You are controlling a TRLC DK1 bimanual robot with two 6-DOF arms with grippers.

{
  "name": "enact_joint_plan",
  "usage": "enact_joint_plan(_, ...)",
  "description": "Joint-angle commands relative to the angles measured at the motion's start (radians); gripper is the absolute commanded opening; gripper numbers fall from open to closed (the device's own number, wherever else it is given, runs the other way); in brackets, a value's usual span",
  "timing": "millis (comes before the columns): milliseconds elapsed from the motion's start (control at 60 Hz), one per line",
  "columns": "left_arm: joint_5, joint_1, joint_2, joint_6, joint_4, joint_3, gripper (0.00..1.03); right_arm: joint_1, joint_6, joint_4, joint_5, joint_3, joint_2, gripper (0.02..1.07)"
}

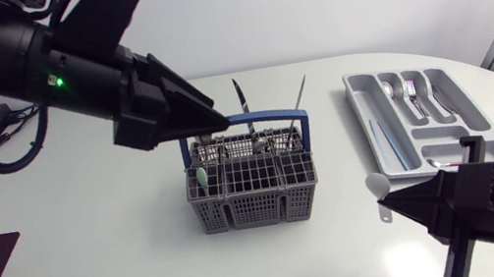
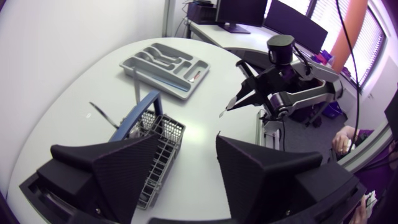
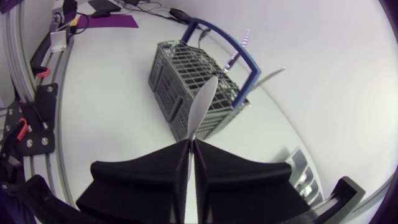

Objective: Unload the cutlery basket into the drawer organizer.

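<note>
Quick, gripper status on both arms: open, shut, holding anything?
Left gripper: open, fingers wide apart, holding nothing.
Right gripper: shut on a pale silvery spoon.

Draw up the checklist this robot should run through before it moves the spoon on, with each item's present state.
1. Grip on the spoon: ok, the right gripper is shut on its handle.
2. Spoon above the organizer: not ok, it hangs short of the near corner.
3. Fitting compartment free: cannot tell.
4. Path clear of the left gripper: ok, it is open, over the basket.
5. Basket emptied: not ok, cutlery stands in it.
</note>
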Motion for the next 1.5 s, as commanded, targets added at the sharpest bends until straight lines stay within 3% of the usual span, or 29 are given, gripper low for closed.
enact_joint_plan(0, -0.021, 0.034, -0.005, -0.060, 0.018, -0.053, 0.83, -0.123, -0.097, 0.052, -0.014, -0.062, 0.003, 0.08)
enact_joint_plan(233, -0.053, 0.063, 0.014, -0.082, 0.027, -0.094, 0.83, -0.511, -0.251, 0.245, -0.195, -0.082, 0.229, 0.08)
enact_joint_plan(450, -0.072, 0.082, 0.014, -0.083, 0.029, -0.124, 0.83, -0.739, -0.335, 0.455, -0.270, 0.000, 0.579, 0.08)
enact_joint_plan(683, -0.079, 0.113, -0.011, -0.077, 0.029, -0.145, 0.83, -0.919, -0.436, 0.483, -0.326, 0.145, 0.809, 0.08)
enact_joint_plan(967, -0.092, 0.117, -0.018, -0.075, 0.034, -0.167, 0.83, -1.006, -0.476, 0.632, -0.290, 0.251, 1.042, 0.08)
enact_joint_plan(1167, -0.095, 0.120, -0.029, -0.069, 0.034, -0.176, 0.83, -0.983, -0.501, 0.753, -0.198, 0.251, 1.160, 0.08)
enact_joint_plan(1333, -0.104, 0.120, -0.043, -0.071, 0.034, -0.179, 0.84, -0.931, -0.527, 0.783, -0.149, 0.214, 1.183, 0.10)
enact_joint_plan(1483, -0.110, 0.123, -0.048, -0.072, 0.034, -0.183, 0.84, -0.893, -0.527, 0.808, -0.120, 0.179, 1.179, 0.42)
